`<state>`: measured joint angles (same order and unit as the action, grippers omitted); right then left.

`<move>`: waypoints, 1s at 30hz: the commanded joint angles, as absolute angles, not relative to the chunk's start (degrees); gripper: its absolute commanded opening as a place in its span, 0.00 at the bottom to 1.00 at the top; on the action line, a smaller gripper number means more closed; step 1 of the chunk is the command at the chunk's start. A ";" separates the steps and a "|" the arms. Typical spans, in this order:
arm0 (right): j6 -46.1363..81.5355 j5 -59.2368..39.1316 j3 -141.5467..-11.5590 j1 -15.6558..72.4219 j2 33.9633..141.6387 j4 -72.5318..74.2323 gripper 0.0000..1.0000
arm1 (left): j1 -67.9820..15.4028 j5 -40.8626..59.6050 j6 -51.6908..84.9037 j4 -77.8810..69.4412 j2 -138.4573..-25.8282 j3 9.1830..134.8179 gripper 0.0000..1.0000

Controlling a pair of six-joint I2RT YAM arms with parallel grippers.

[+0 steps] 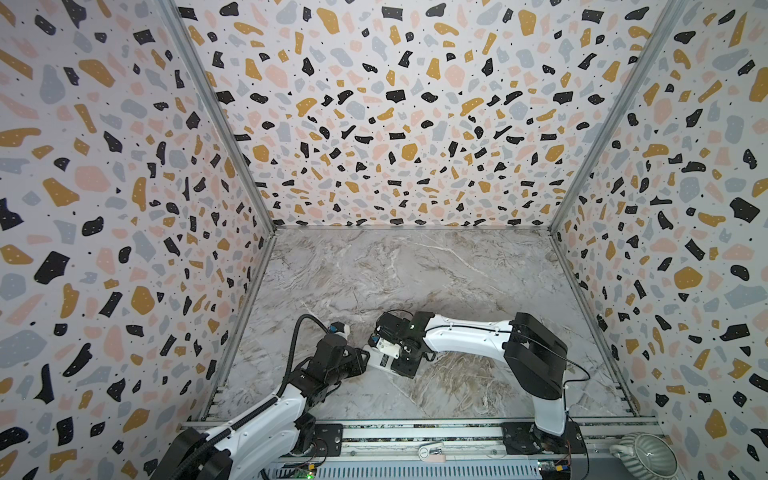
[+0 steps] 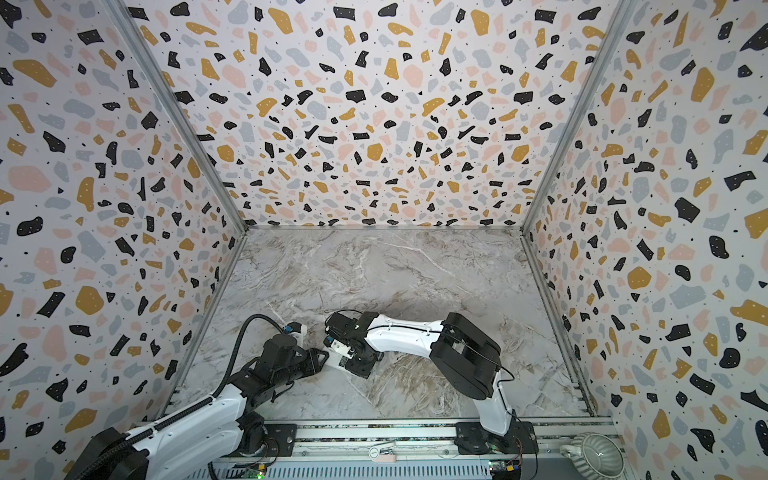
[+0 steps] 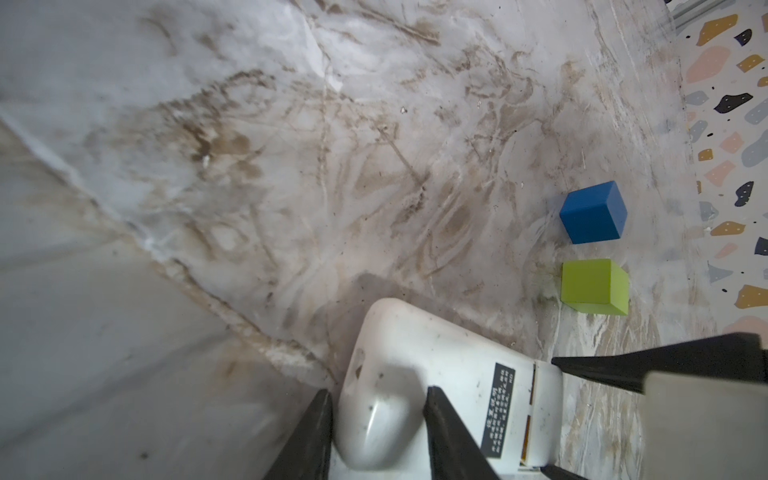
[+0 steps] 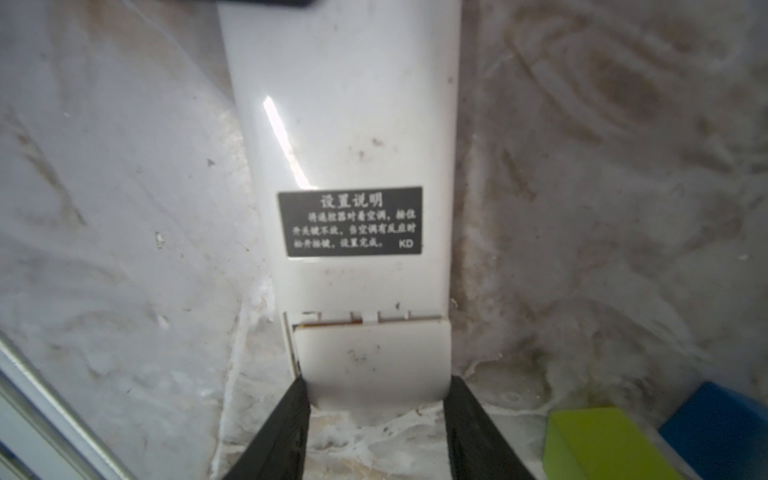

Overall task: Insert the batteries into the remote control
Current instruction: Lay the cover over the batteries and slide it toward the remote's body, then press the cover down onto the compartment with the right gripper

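Marble tabletop (image 1: 415,270) is carrying the remote control (image 1: 374,360), mostly arm-hidden in both top views; the left wrist view is revealing the left gripper (image 3: 378,390) straddling its rounded end, hold unclear; the right wrist view, the right gripper (image 4: 378,379) clamping its cover end.

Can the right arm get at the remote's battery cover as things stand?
Probably yes: the white battery cover on the slim white-backed remote control lies uncovered between the fingers of the right pincer.

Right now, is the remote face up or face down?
Face down: the remote shows its white back and black label upward in both wrist views; no red front visible.
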<state>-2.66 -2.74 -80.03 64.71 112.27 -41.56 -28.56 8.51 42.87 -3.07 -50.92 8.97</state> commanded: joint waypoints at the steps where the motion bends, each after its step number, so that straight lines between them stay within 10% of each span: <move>1: -2.36 -3.23 -82.63 65.74 112.94 -42.76 0.35 | -28.22 8.96 42.80 -4.92 -50.99 8.17 0.38; 30: 3.02 -6.25 -88.16 65.26 117.03 -45.20 0.36 | -28.26 9.92 43.20 -5.58 -49.95 6.71 0.30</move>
<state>1.06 -2.87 -86.65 65.34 116.42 -48.38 -28.12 7.81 42.92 -5.26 -50.35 7.84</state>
